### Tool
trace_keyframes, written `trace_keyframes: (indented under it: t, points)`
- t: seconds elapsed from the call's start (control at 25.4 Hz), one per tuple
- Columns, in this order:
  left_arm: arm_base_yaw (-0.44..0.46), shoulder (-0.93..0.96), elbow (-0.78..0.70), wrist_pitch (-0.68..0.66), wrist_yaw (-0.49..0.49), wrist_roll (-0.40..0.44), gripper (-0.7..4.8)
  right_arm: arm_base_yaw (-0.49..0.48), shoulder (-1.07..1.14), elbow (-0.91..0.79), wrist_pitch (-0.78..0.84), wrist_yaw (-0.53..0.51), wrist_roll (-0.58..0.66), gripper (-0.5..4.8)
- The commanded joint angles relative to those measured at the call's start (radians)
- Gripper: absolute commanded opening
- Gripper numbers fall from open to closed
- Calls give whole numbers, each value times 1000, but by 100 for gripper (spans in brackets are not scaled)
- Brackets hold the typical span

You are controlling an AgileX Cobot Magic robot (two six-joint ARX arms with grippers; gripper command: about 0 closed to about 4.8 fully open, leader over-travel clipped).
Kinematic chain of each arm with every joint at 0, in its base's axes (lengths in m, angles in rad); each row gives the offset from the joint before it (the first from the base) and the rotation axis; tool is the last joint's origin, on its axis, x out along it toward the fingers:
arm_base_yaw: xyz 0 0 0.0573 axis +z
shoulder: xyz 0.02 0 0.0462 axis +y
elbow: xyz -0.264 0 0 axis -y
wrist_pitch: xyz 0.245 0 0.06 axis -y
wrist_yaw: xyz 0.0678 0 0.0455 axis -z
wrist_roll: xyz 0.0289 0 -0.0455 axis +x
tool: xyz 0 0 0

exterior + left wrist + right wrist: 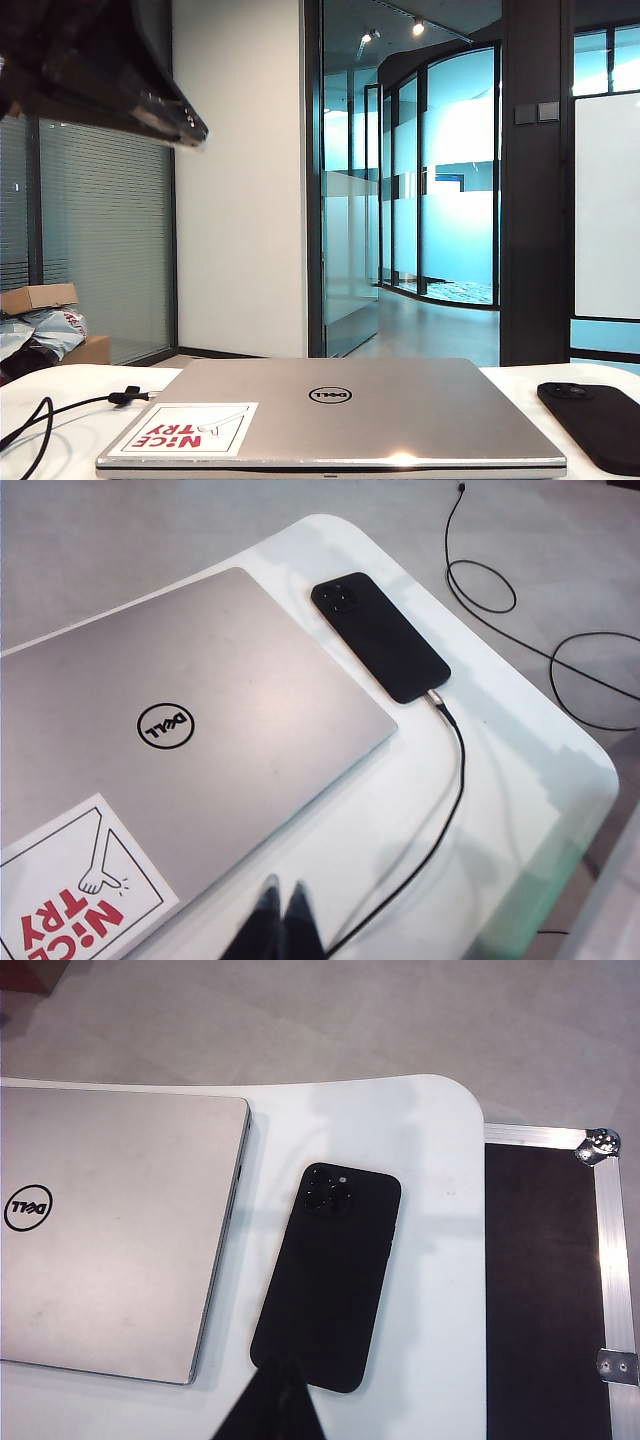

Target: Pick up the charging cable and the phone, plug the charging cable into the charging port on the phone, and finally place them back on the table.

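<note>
2 pincers closed, empty: left pincer (282,908) & right pincer (277,1385) above table (480,730) | charging cable (452,780) plugged in phone (380,635)

In the left wrist view the left gripper (281,920) shows as two slim, matte black fingers, tapering to blunt, pale-edged tips that lie pressed together. The right gripper (278,1400) shows the same dark pair in the right wrist view, merged into one wedge. In the exterior view an arm (95,65) is a bulky black housing with small metallic fittings along its lower edge.
</note>
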Motion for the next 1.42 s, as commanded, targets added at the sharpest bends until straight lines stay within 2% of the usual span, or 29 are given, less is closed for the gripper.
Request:
trace_keyframes:
  t: [0.04,0.12,0.39,0.51,0.59,0.71,0.94,1.1,1.18,1.26,1.42]
  points:
    - [0,-1,-58,104,-2,8,-5,0,2,2,27,-2,3,-5]
    - [0,-1,-89,151,-2,8,-5,0,2,2,27,-2,3,-5]
    - [0,-16,-100,164,-2,7,-5,0,2,2,27,-2,3,-5]
    - [18,-123,-122,190,-2,30,-5,0,2,2,27,-2,3,-5]
    - [67,-208,-146,225,-2,68,-5,0,2,2,27,-2,3,-5]
    - [166,-300,-182,264,-2,68,-5,0,2,2,27,-2,3,-5]
    - [415,-446,-238,252,-3,72,-5,0,2,2,27,-1,3,-5]
    - [571,-557,-283,251,-3,113,-5,0,2,2,28,-2,3,-5]
    - [664,-645,-318,212,-4,113,-5,0,2,2,29,-2,3,-5]
    - [708,-704,-344,177,-5,112,-5,0,2,2,29,-2,3,-5]
    - [712,-763,-387,205,-6,112,-5,0,2,2,30,-2,3,-5]
